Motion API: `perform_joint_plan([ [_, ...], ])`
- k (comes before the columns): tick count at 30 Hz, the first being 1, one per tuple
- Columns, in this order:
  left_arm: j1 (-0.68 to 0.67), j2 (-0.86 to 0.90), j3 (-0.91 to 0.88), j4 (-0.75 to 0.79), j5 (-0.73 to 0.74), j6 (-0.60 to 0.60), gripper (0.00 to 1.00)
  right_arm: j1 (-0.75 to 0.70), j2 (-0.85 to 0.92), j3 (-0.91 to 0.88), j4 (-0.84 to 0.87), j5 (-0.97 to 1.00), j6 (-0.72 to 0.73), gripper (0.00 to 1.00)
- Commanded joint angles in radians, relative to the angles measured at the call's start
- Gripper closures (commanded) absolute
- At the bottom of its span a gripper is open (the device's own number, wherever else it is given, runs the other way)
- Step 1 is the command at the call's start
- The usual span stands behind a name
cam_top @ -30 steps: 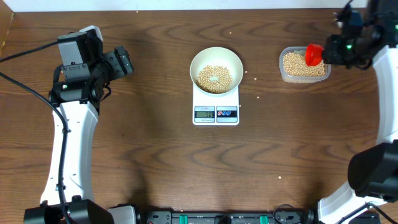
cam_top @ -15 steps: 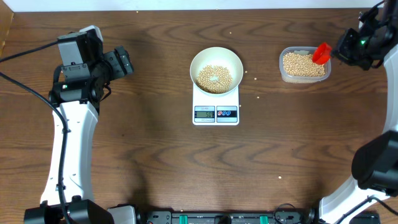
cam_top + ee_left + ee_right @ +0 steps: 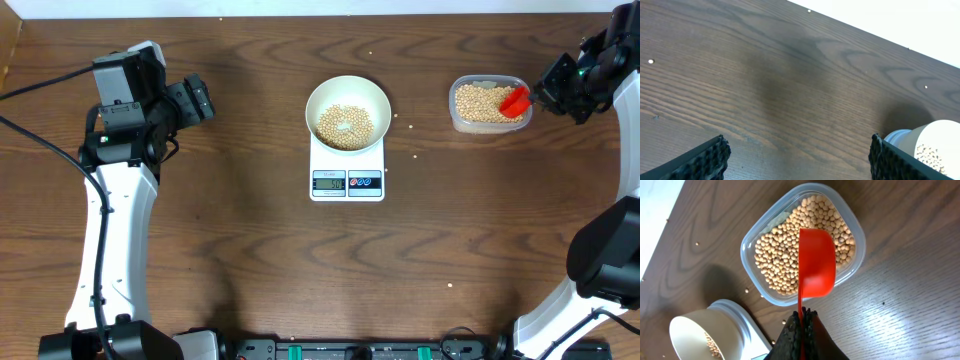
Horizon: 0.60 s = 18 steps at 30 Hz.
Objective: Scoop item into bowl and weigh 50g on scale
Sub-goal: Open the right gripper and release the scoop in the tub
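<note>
From above, my left gripper [image 3: 200, 98] hangs over the bare left part of the table [image 3: 250, 240], well apart from everything, its jaws spread wide and holding nothing. The white bowl [image 3: 318, 100] sits on the scale [image 3: 348, 183] in the middle of the table, with a layer of beans [image 3: 346, 124] covering its bottom. To the right stands a clear plastic tub [image 3: 452, 104] with more beans inside, and my right gripper [image 3: 540, 92] is at its right end, pinching the handle of a red scoop [image 3: 515, 101] whose head lies over that end of the tub. A few loose beans are scattered on the wood around the scale. In my left wrist view the two black fingers [image 3: 705, 160] stand far apart at the bottom corners with only wood between them, and the bowl's side shows at the lower right. In my right wrist view my fingers [image 3: 790, 335] are pressed together on the thin scoop handle; the scoop's head is over the tub's near edge, and I cannot tell whether it carries any beans
</note>
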Motion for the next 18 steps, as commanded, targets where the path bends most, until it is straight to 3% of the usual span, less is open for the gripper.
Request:
perform_joint_plan([
  [1,0.002,-0.002,0.009,-0.003,-0.010,0.013,0.09,-0.010,0.010,-0.002,-0.002,-0.006,0.015,0.86],
  [9,0.002,-0.002,0.009,-0.003,-0.010,0.013,0.09,-0.011,0.010,-0.003,-0.021,0.006,0.013,0.73],
  [10,0.002,-0.002,0.009,-0.003,-0.010,0.014,0.09,-0.012,0.010,-0.003,-0.024,0.011,0.013,0.62],
  [12,0.002,-0.002,0.009,-0.003,-0.010,0.013,0.09,-0.014,0.010,-0.003,-0.030,0.022,0.013,0.54],
  [15,0.002,-0.002,0.009,-0.003,-0.010,0.013,0.09,-0.017,0.010,-0.003,-0.038,0.022,0.009,0.44],
  [18,0.002,-0.002,0.009,-0.003,-0.010,0.013,0.09,-0.017,0.010,-0.003,-0.040,0.021,0.006,0.40],
])
